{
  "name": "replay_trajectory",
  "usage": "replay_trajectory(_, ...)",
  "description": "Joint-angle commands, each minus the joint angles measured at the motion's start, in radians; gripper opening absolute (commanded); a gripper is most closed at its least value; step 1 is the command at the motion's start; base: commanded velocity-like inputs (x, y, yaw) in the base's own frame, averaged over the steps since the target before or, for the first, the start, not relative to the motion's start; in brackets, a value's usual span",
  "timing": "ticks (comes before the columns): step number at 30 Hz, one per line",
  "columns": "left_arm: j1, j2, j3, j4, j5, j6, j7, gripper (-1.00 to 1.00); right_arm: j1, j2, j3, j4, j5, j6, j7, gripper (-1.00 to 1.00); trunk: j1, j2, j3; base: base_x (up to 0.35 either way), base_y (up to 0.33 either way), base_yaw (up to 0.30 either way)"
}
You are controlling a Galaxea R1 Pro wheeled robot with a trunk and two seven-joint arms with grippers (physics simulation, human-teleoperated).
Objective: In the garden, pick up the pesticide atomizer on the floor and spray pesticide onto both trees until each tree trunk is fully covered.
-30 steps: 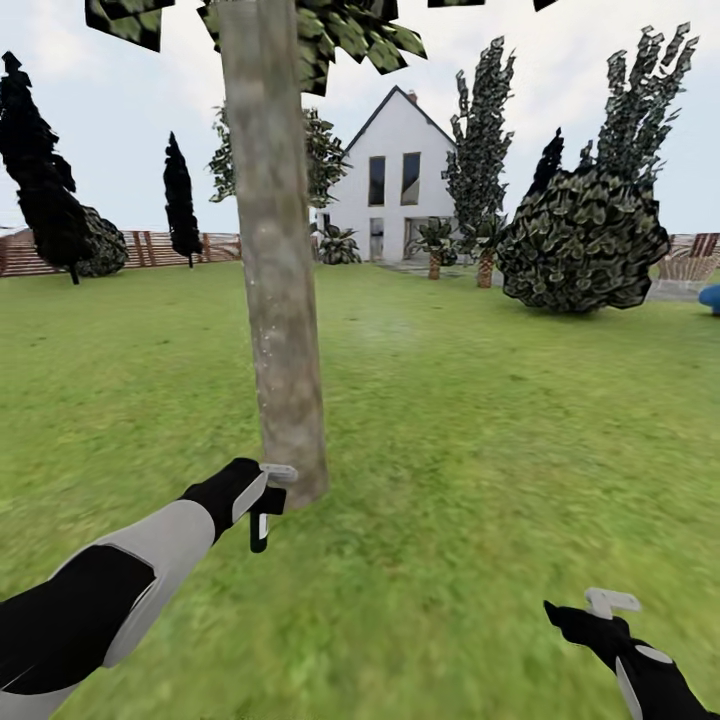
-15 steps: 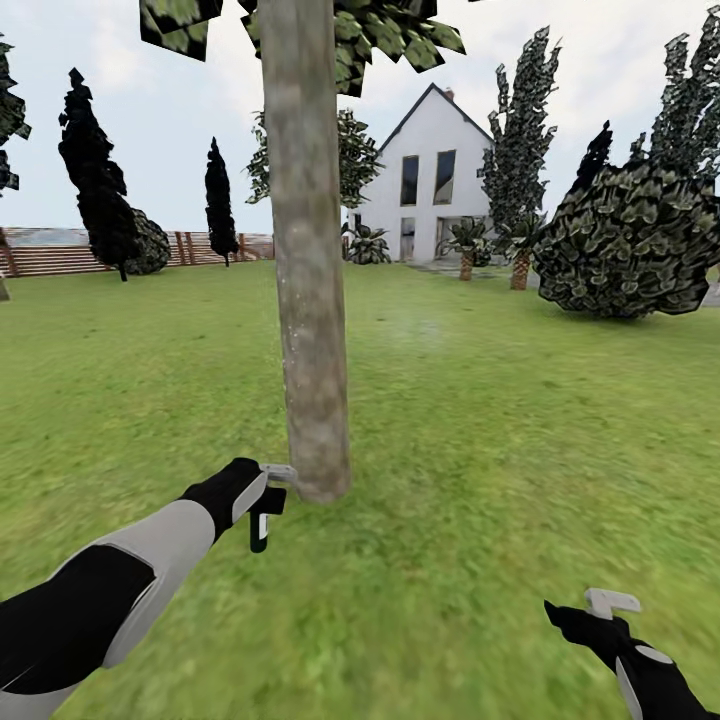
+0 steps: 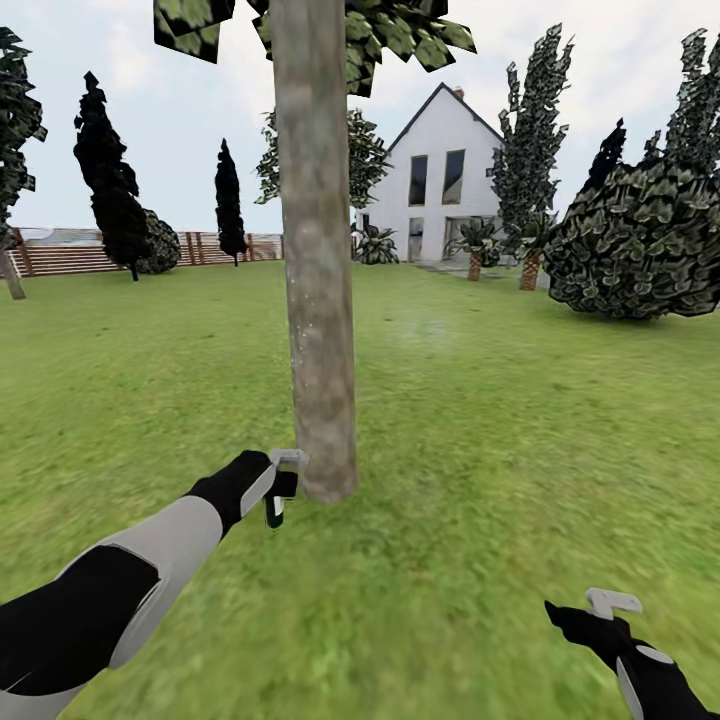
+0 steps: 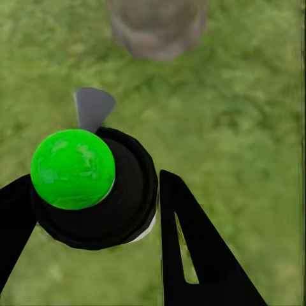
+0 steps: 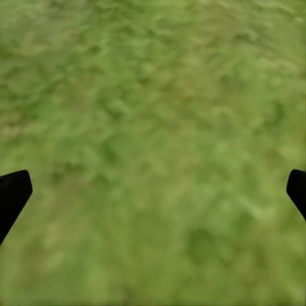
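A tree with a thick beige-grey mottled trunk (image 3: pixel 318 300) rises from the grass floor (image 3: pixel 480 450) straight ahead, with dark leaf clumps (image 3: pixel 400 30) at the top edge. My left gripper (image 3: pixel 278 487) is shut on the pesticide atomizer (image 3: pixel 274 508). Its grey spray head (image 3: pixel 288 458) sits right at the trunk's base. In the left wrist view, black fingers (image 4: pixel 191 255) clamp the round black bottle (image 4: pixel 131 204) with its green top (image 4: pixel 73 169), grey nozzle (image 4: pixel 92 107) toward the trunk base (image 4: pixel 156 25). My right gripper (image 3: pixel 610 606) hangs low over grass, its fingertips (image 5: pixel 13 194) wide apart.
A white house (image 3: pixel 435 180) stands behind the lawn, a big dark bush (image 3: pixel 640 245) at the right, dark cypresses (image 3: pixel 115 190) and a brown slat fence (image 3: pixel 70 258) at the left. Another pale trunk (image 3: pixel 12 275) shows at the far left edge.
The head view has swung, shifting the scene right. My left gripper with the atomizer has risen a little and come closer to the trunk's base. The right arm stays put.
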State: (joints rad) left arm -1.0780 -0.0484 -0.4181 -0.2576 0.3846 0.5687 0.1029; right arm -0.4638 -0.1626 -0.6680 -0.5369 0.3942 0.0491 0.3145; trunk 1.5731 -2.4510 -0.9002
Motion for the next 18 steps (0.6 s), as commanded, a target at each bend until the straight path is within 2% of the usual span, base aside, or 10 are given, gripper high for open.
replay_trajectory(1,0.0,0.0,0.002,-0.027,-0.001,0.003,0.002,-1.0,0.0,0.0,0.0,0.0,0.0,0.0,0.0,1.0,0.0,0.0,0.0,0.0,0.0,0.013)
replay_trajectory(4,-0.001,0.001,0.004,-0.073,-0.001,0.026,0.004,-1.0,0.0,0.0,0.001,0.0,0.0,0.0,0.0,1.0,0.0,0.0,0.0,0.0,0.0,0.005)
replay_trajectory(7,-0.004,0.002,0.004,-0.149,-0.002,0.186,0.004,-1.0,0.0,0.0,0.001,0.0,0.0,0.0,0.0,1.0,0.0,0.0,0.0,0.0,0.0,0.0)
replay_trajectory(11,-0.006,0.002,0.004,-0.2,-0.005,0.31,0.004,-1.0,0.0,-0.004,0.001,0.0,0.0,0.0,0.0,1.0,0.0,0.0,0.0,0.034,0.0,0.0)
replay_trajectory(18,-0.007,0.003,0.004,-0.203,-0.007,0.335,0.004,-1.0,0.0,-0.006,0.001,0.0,0.0,0.0,0.0,1.0,0.0,0.0,0.0,0.289,-0.073,0.004)
